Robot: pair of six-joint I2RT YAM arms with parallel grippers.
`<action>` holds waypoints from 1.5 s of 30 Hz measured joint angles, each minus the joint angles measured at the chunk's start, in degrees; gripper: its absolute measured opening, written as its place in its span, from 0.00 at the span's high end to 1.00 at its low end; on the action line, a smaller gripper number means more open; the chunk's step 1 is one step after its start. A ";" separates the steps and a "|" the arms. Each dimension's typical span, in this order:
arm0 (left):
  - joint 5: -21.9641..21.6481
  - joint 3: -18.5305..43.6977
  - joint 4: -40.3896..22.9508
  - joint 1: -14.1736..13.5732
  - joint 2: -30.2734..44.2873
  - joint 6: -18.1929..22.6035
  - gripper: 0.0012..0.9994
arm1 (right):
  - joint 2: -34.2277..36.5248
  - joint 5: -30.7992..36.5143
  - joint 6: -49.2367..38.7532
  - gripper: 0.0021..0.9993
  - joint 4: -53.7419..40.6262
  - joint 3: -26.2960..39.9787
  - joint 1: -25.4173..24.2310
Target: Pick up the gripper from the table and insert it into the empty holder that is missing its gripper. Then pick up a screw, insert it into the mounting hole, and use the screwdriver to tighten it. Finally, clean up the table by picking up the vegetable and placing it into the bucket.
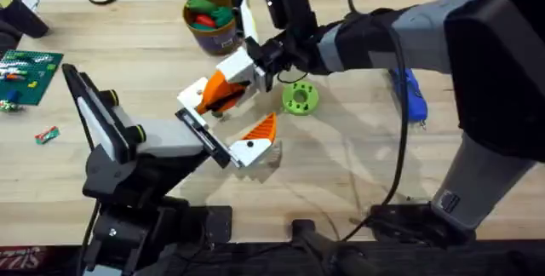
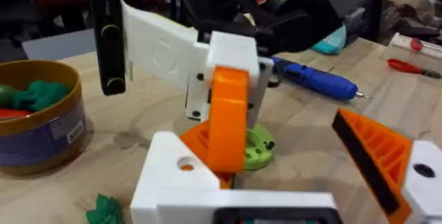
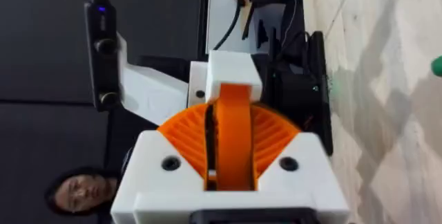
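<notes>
Closest to the left wrist camera, the holder is seen as a white bracket with an open hole. In the overhead view the holder sits at the tip of the left arm, low over the counter. Whether the left gripper is spread or closed cannot be told. A short orange finger is already carried on the holder's right end, so the left end is judged to be the empty seat.

Just beyond that seat the gripper is held off the counter. It is pinched between the pressed-in fingers of the right gripper, whose arm is reached across the middle from the right. In the left wrist view the gripper is mostly hidden behind the right gripper's own upright orange finger, beside the bracket. It is near the bracket, but contact cannot be confirmed. The coming move is judged to turn on bringing the held gripper's long axis in line with the bracket, and the right arm is the nearer one.

Farther right, the screwdriver lies on the counter, well apart.
</notes>
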 joint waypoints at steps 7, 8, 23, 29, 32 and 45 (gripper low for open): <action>3.76 0.00 0.26 -0.85 0.00 0.77 0.01 | 0.00 0.50 1.11 0.68 3.14 0.02 1.52; 4.64 0.00 0.35 -0.99 0.00 0.92 0.01 | 0.00 0.47 1.44 0.65 3.40 0.02 1.65; 10.75 -0.02 -0.37 -1.86 0.00 0.83 0.01 | 0.00 0.90 2.79 0.22 4.25 0.11 0.90; 10.96 -0.02 -0.39 -1.86 0.00 0.83 0.01 | -0.02 0.92 2.87 0.01 4.39 0.24 0.53; 10.98 -0.02 -0.42 -1.86 0.00 0.83 0.01 | 0.00 0.97 2.85 0.00 4.39 0.24 -0.46; 10.98 -0.02 -0.42 -1.86 0.00 0.83 0.01 | 0.00 9.01 2.98 0.00 3.97 0.26 -10.69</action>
